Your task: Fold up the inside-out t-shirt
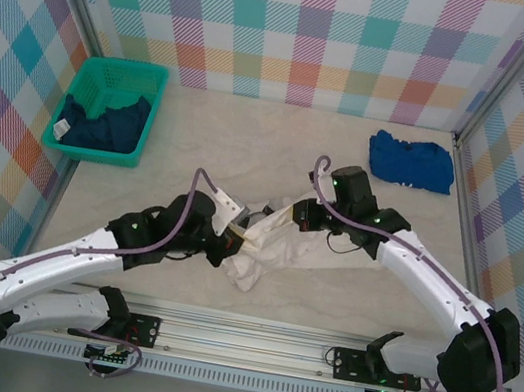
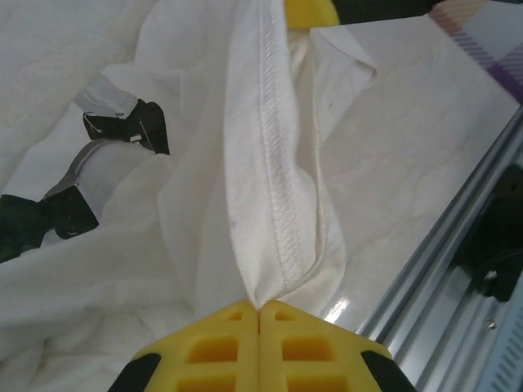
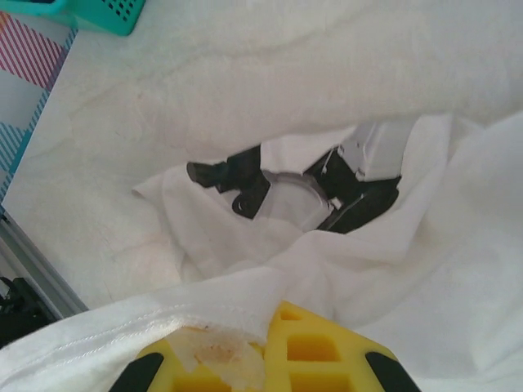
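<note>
The inside-out t-shirt [image 1: 278, 248], white and bunched, hangs stretched between my two grippers at the middle of the table. My left gripper [image 1: 233, 243] holds its near-left end. In the left wrist view the yellow jaws meet, and the left gripper [image 2: 260, 309] pinches a stitched hem of the t-shirt [image 2: 270, 147] that runs away from it. My right gripper [image 1: 302, 213] holds the far edge near the middle. In the right wrist view the right gripper [image 3: 274, 331] is shut on the t-shirt [image 3: 409, 269], and cloth lies over one yellow finger [image 3: 204, 359].
A teal basket [image 1: 88, 74] with a dark navy garment [image 1: 102, 124] stands at the far left. A bright blue folded shirt [image 1: 410, 161] lies at the far right. An aluminium rail [image 1: 256, 342] runs along the near edge. Plaid walls close in the sides.
</note>
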Motion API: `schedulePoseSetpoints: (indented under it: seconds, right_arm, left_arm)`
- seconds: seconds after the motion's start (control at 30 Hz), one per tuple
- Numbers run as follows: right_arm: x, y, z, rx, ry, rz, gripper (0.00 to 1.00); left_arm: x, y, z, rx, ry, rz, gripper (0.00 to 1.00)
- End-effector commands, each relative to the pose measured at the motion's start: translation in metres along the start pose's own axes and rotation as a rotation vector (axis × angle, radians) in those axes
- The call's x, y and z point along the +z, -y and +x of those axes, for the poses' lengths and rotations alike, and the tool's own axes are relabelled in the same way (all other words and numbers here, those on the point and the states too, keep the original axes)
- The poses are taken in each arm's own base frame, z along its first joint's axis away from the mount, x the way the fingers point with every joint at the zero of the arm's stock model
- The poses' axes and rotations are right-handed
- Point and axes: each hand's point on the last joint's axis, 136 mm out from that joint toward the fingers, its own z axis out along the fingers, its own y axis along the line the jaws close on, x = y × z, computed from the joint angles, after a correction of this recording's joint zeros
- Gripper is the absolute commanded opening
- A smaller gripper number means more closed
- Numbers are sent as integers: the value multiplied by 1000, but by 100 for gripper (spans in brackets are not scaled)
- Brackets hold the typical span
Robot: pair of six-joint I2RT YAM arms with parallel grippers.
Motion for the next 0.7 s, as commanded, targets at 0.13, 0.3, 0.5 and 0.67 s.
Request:
schedulePoseSetpoints:
  seconds: [0.13, 0.3, 0.5, 0.67]
  right_arm:
    - [35, 40, -30, -25, -38, 123, 0]
    - [77, 64, -38, -44, -143, 181, 0]
    - [92, 82, -43, -94, -175, 253, 0]
    - [95, 77, -41, -95, -185, 221, 0]
  left_arm:
    - [29, -43, -19, -303, -71, 37, 5]
    - [59, -80, -40, -446, -64, 78, 17]
    - [56, -112, -60, -458, 34, 27, 33]
    - [67, -123, -29, -400, -22, -38, 46]
